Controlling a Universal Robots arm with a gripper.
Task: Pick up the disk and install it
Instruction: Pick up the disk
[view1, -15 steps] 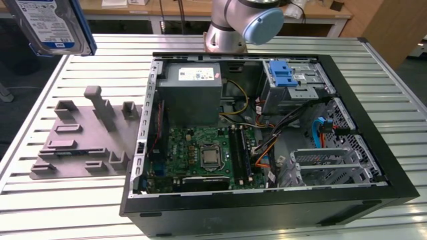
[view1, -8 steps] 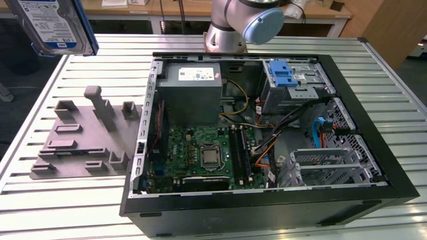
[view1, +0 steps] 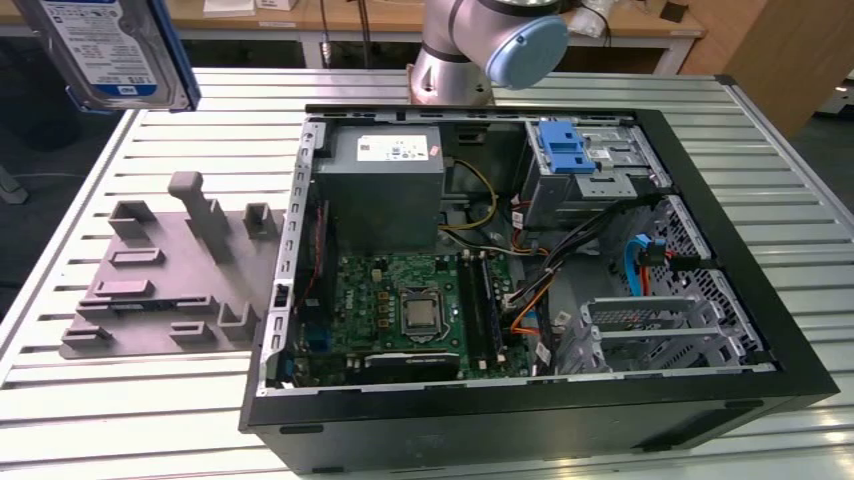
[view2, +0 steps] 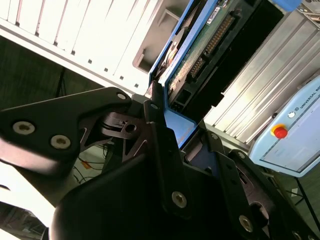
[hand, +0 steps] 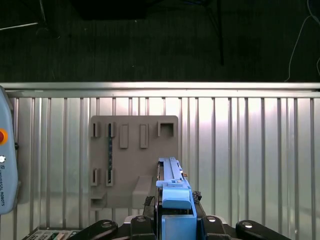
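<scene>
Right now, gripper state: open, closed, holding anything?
Gripper: part open, holding the disk by its blue-framed edge, lifted off the table.

Blue-and-white label on disk (view1: 114, 50), clamped in gripper (hand: 176, 220): fine print, unreadable. White sticker (view1: 396, 150) on grey metal box (view1: 380, 210), well apart from gripper: unreadable. Teach pendant (view2: 292, 137) near gripper: maker's lettering along edge.
</scene>
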